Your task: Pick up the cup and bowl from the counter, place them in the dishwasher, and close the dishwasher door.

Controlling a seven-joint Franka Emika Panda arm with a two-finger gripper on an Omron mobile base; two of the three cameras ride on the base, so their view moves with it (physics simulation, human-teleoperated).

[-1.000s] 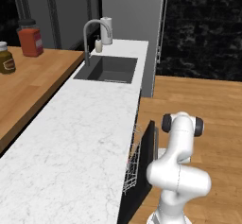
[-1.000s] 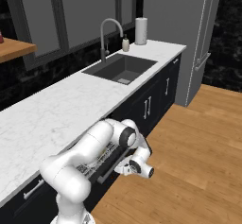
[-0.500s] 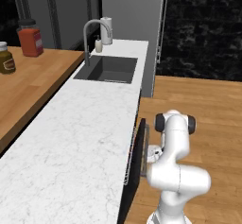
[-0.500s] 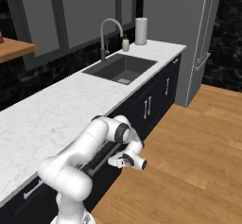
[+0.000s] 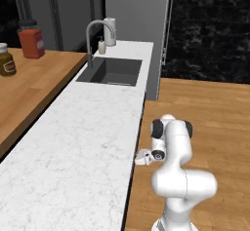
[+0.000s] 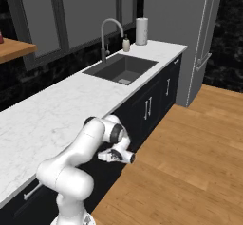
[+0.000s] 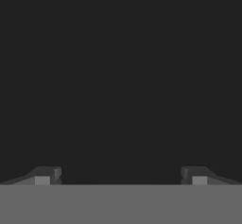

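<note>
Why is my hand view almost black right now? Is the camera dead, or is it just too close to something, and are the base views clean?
Hand view: alive, fingertips visible, wide apart, facing a flat, unlit dark surface. Left base view: evenly lit, slightly soft, counter without glare. Right base view: clear, gripper against the dark cabinet fronts.

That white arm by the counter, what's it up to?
The arm is bent low beside the marble counter, its hand pressed close to the dark dishwasher front under the counter's edge. Its fingers are spread wide and hold nothing. The dishwasher looks closed, and the sink sits further along.
</note>
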